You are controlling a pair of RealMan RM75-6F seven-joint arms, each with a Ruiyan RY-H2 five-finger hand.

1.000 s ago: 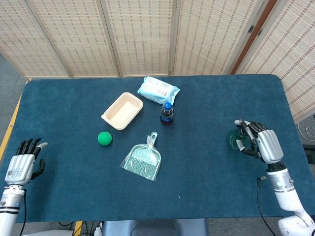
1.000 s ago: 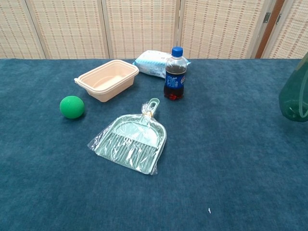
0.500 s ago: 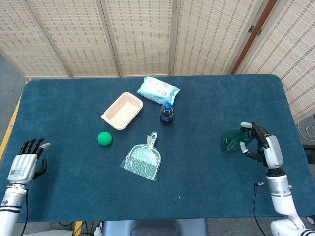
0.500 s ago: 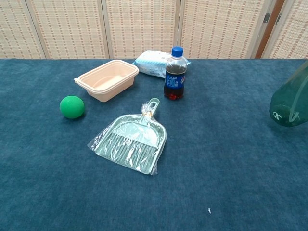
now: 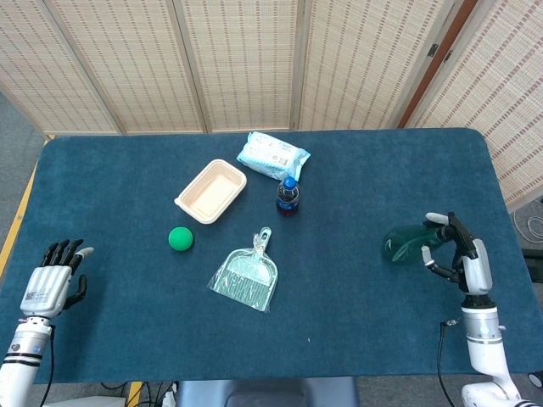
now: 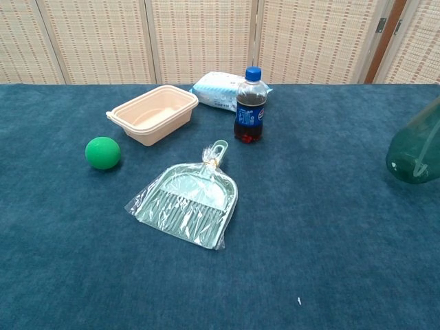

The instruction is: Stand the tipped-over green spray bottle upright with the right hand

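Fingers (image 5: 434, 246) gripping one green spray bottle (image 5: 405, 245), tilted

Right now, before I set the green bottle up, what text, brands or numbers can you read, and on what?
None reads clearly.
Cola bottle: blue label, print too small to read.
Wipes pack: printing blurred.
Green spray bottle: no text that I can make out.
Dustpan wrapper: no print visible.

We see the right hand (image 5: 458, 252) at the table's (image 5: 356, 170) right side, fingers wrapped on the green spray bottle (image 5: 405, 244), which lies tilted. Left hand (image 5: 55, 281) hovers at the left edge, fingers apart, holding nothing
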